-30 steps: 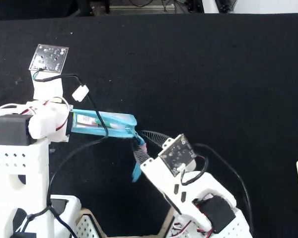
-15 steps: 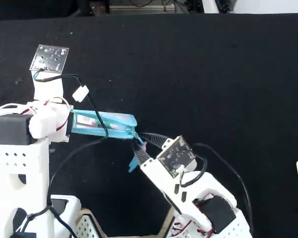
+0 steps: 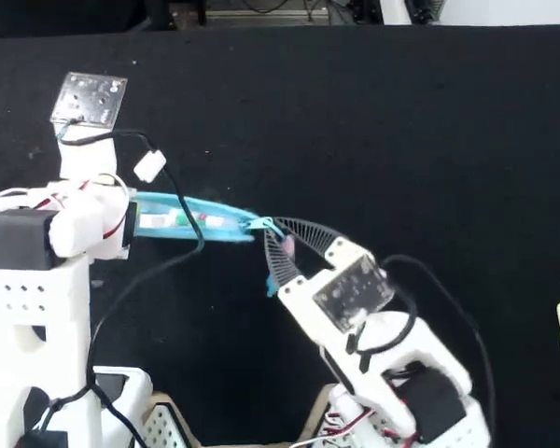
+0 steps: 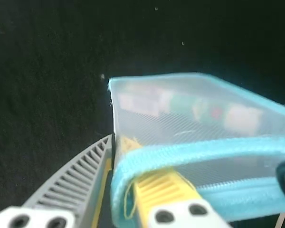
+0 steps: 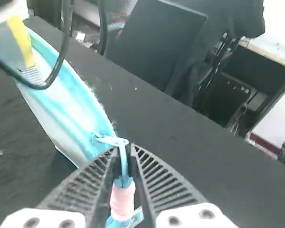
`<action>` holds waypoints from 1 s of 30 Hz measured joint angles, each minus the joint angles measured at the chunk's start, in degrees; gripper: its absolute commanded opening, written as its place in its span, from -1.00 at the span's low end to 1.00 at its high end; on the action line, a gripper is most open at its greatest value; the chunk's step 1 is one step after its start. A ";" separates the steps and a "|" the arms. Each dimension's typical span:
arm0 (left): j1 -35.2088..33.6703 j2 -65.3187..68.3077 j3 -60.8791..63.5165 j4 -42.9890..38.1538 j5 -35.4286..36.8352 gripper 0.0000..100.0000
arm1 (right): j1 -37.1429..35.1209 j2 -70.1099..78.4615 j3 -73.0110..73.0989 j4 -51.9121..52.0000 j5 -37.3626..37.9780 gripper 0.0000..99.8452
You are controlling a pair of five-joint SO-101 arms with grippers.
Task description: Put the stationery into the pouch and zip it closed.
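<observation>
High view: a slim turquoise pouch (image 3: 201,217) with clear mesh sides is stretched in a line between two white robot arms above a black bench (image 3: 401,140). The left arm stands at one end of the pouch and the right arm at the other. Stationery (image 3: 173,219) is inside the pouch, seen through the mesh as small white, green and red shapes. A black cable (image 3: 194,238) from the left arm crosses over the pouch near its middle.

Left wrist view: the left tool (image 4: 117,142) is clenched on the near end of the pouch. One grey ribbed finger (image 4: 71,183) lies on one side of the pouch's edge and a yellow-padded finger (image 4: 156,187) on the other. The turquoise zip band runs along the pouch's edge away from this grip. The stationery shows as blurred patches behind the mesh, farther along the pouch.

Right wrist view: the right tool (image 5: 125,151) is pinched tight on the turquoise zip pull cord (image 5: 124,166), just beside the far end of the pouch. A pink bead (image 5: 122,195) on the cord sits between the two ribbed fingers, behind the pinch. The metal slider (image 5: 107,139) sits at that end of the pouch, just ahead of the fingertips.
</observation>
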 measured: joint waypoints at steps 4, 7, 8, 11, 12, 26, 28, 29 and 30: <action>0.00 0.00 -0.53 0.00 0.09 -0.94 | 0.00 10.02 -10.81 2.46 1.58 -0.98; 0.00 0.00 -0.53 0.00 0.00 -0.94 | 0.00 16.97 -16.18 2.64 2.90 -0.98; 0.00 0.00 -0.53 0.00 0.09 -0.93 | 0.00 19.25 -17.41 2.73 2.99 -0.98; -0.09 0.00 -0.53 0.00 0.18 -0.78 | 0.00 24.97 -21.63 2.73 3.16 -0.98; -0.09 0.00 -1.14 0.00 0.18 -0.71 | 0.00 26.64 -22.95 2.73 3.16 -0.98; -0.09 -1.93 -18.64 0.26 -0.09 -0.59 | 0.26 34.64 -26.37 2.64 3.16 -0.98; -0.09 -4.48 -19.25 0.70 -0.09 -0.59 | 0.35 34.64 -26.37 1.76 3.16 -0.98; -0.09 -6.07 -19.34 1.23 -0.09 -0.59 | 0.53 34.64 -26.37 0.97 3.16 -0.98; -0.09 -7.82 -19.34 2.02 -0.09 -0.59 | 0.79 34.64 -26.37 0.09 3.16 -0.98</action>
